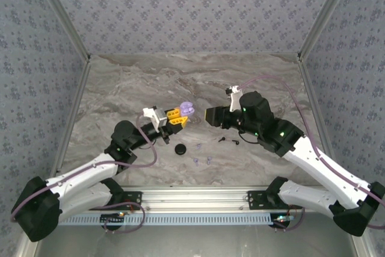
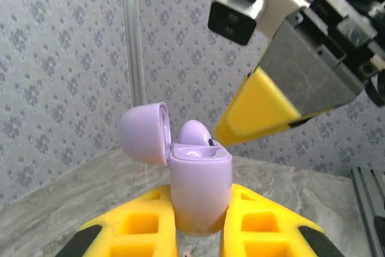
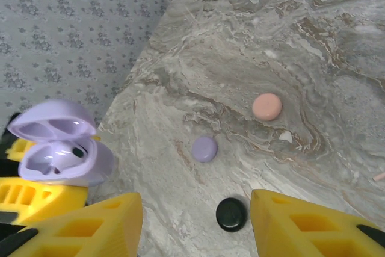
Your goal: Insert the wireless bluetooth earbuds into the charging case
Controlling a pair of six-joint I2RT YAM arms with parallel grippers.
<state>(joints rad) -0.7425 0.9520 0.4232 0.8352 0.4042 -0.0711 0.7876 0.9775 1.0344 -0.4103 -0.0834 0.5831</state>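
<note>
Clamps the lavender charging case [image 2: 200, 185] between the yellow fingers [image 2: 132, 233] of the left end effector [image 1: 175, 117], raised above the bench [image 1: 120, 88] near its middle; holds it upright, lid [image 2: 143, 133] swung open to the left in the left wrist view; shows one lavender earbud [image 2: 194, 132] seated in the case, rounded top above the rim; presents the right end effector [image 1: 212, 115] released, jaws apart with nothing between them, just beside the open case and facing it; has loose lavender earbuds [image 1: 209, 160] and a black pair [image 1: 235, 142] lying on the bench nearer the arm bases, close to a black round case [image 1: 180, 148]; finds, in the right wrist view, a pink round case [image 3: 266, 106] and a lavender round case [image 3: 204, 148] apart from each other on the marble, beyond the black one.
</note>
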